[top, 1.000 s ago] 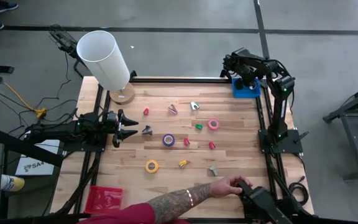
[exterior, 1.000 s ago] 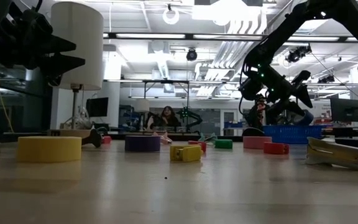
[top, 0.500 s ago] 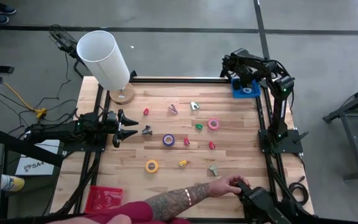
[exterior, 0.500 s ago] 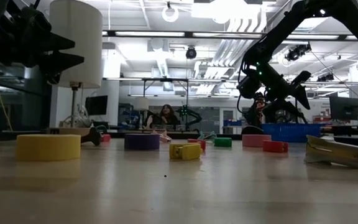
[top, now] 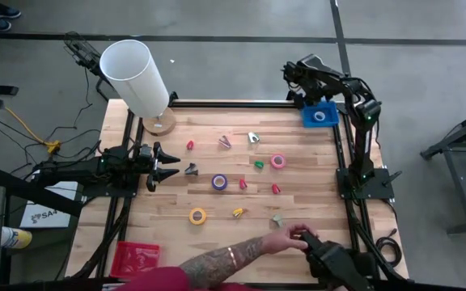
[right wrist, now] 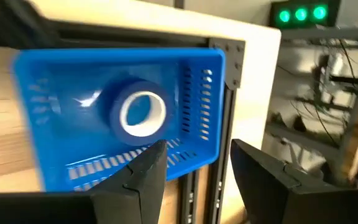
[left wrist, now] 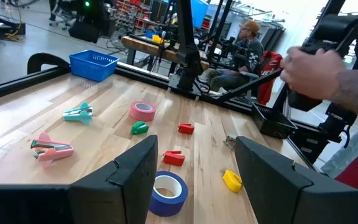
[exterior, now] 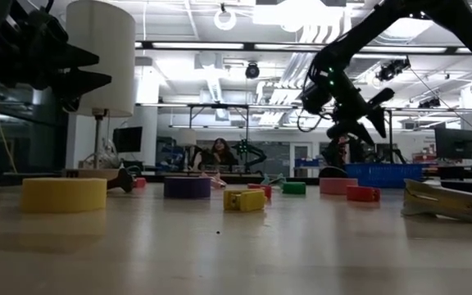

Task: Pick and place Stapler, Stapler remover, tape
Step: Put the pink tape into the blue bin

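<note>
— Wooden table (top: 217, 222): where's the right gripper (top: 291, 73)?
— Off the far right corner, above the blue basket (top: 307, 119), fingers apart, holding nothing.
— In the basket?
— One blue tape roll (right wrist: 140, 112), lying flat.
— The left gripper (top: 165, 164)?
— Half open, empty, at the left edge. Pink roll (top: 278, 161), purple roll (top: 219, 182) and yellow roll (top: 197, 216) lie on the wood; a red bin (top: 136, 257) sits at the near left corner, contents unclear.

Two dark jointed arms, blunt black fingers (left wrist: 135, 180)
</note>
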